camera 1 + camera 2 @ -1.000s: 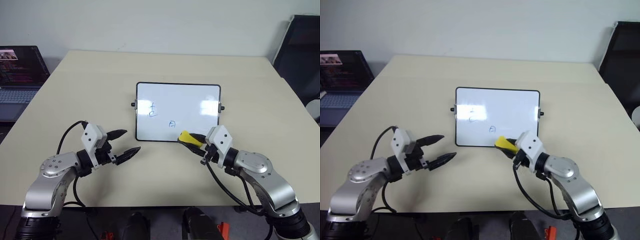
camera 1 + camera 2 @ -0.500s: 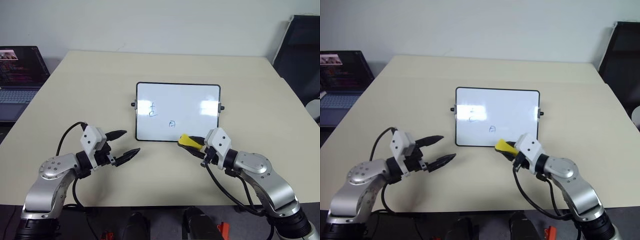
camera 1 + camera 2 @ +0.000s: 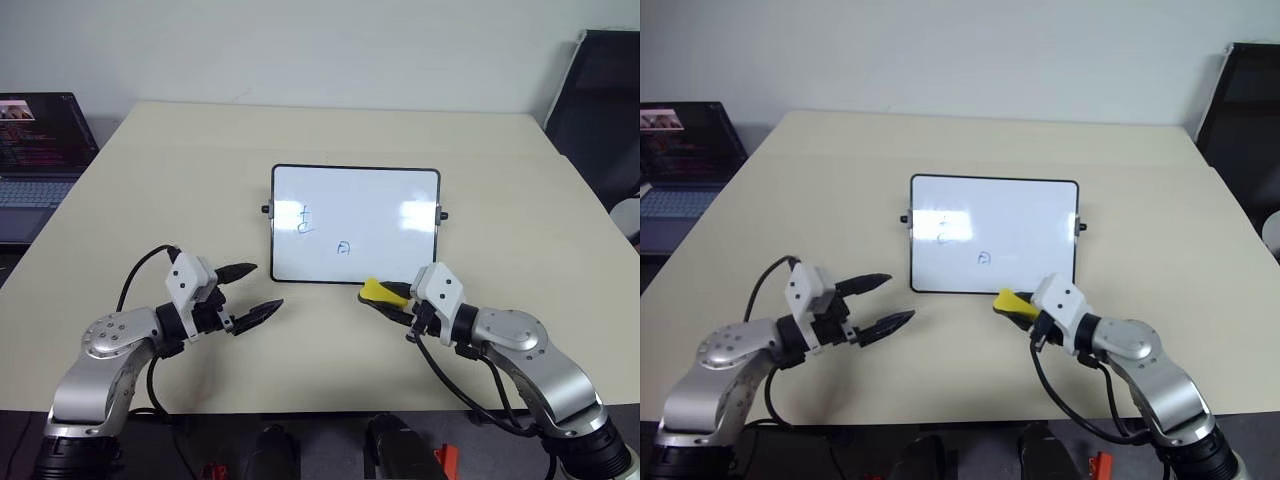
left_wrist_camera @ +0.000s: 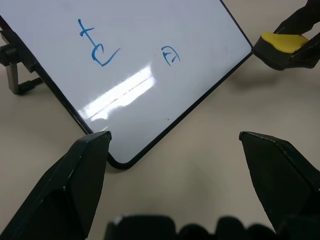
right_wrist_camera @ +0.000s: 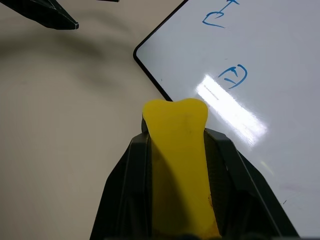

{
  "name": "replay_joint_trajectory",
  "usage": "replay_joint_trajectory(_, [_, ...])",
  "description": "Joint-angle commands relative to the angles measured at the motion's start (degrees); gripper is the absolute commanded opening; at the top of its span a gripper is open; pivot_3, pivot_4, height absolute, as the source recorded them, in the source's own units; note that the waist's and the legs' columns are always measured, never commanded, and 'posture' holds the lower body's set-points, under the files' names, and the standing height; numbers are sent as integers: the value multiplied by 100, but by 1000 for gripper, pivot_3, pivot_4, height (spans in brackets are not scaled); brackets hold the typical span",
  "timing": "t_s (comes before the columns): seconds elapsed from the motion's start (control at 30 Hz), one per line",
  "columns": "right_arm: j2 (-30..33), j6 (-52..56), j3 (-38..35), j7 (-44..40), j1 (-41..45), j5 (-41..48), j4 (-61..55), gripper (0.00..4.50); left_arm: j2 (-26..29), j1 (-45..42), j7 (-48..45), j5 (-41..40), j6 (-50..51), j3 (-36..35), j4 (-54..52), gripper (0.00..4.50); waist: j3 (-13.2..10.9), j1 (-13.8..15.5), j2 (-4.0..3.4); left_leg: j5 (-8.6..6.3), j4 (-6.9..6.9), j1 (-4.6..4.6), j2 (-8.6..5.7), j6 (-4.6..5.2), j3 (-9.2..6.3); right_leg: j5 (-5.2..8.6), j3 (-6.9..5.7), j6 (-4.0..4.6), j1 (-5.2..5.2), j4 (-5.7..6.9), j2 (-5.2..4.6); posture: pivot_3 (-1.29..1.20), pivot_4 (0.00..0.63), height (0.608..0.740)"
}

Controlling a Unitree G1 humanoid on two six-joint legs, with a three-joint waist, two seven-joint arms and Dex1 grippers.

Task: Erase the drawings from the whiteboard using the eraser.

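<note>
Left eye view: The whiteboard (image 3: 355, 224) is found propped up at an angle on the beige surface (image 3: 500, 190), near its middle. Two blue drawings (image 3: 307, 218) are noted on the board, one at its left part and a smaller one (image 3: 343, 247) lower and nearer the centre. The right gripper (image 3: 392, 298) is seen closed on the yellow eraser (image 3: 378, 291), which is held just off the board's near edge, toward its right corner; whether the eraser touches the frame cannot be told. The left gripper (image 3: 252, 292) is observed with its fingers spread apart and nothing between them, near the board's near left corner but apart from it. A laptop (image 3: 40, 150) with a lit screen is recorded at the far left, off the surface.

Left wrist view: The two black fingers (image 4: 80, 175) of the left gripper are seen wide apart, with the rounded board corner between them. Both blue marks and the held eraser (image 4: 284, 42) beyond the board edge are visible.

Right wrist view: The eraser (image 5: 180, 165) is seen clamped between the right gripper's fingers (image 5: 125, 190), its tip over the bare surface just beside the board's black frame. The smaller mark (image 5: 233, 75) lies close ahead of it.
</note>
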State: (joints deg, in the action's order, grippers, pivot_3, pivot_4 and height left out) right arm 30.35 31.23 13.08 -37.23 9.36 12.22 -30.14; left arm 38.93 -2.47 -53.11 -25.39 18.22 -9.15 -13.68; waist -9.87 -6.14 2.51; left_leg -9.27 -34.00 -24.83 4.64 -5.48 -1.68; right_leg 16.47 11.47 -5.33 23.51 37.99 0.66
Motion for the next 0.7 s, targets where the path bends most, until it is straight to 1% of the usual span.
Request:
replay_joint_trajectory(0.03, [-35,-110,-12,64,74,-65,-166,1108,84,-103,15,-7,-14,-16,-202,4500,0,0,0,0,0,0,0,0,0,0,0,0,0,0,0,0,150,740])
replay_joint_trajectory(0.13, [-93,-258,-15,203,264,-252,-90,1108,89,-129,23,18,-13,-5,-186,4500,0,-2,0,0,0,0,0,0,0,0,0,0,0,0,0,0,150,740])
replay_joint_trajectory(0.2, [-46,-451,80,302,430,-584,22,1108,101,-141,16,30,1,12,-179,4500,0,-4,0,0,-1,0,0,0,0,0,0,-1,0,1,0,0,150,740])
replay_joint_trajectory(0.4, [-241,-1031,681,456,1102,-1443,840,1108,139,-215,-63,79,-2,124,-98,4500,0,-9,0,0,-2,1,0,0,0,-1,-1,-1,0,2,1,0,150,740])
replay_joint_trajectory(0.5, [-552,-1317,1008,719,1651,-2000,1549,1108,134,-289,-77,85,28,199,-101,4500,0,-25,-1,0,-1,1,0,0,0,-2,-1,-1,0,2,1,0,150,740])
replay_joint_trajectory(0.6, [-803,-1534,1138,908,2023,-2339,2120,1108,150,-333,-76,74,42,242,-95,4500,0,-25,-1,1,-2,1,0,0,1,-4,-1,-4,0,4,1,0,150,740])
replay_joint_trajectory(0.7, [-1186,-1693,1169,1265,2681,-2673,3130,1108,160,-375,-81,71,68,296,-118,4500,-1,-32,-2,1,-1,0,0,0,1,-8,-1,-9,-1,5,1,0,150,740])
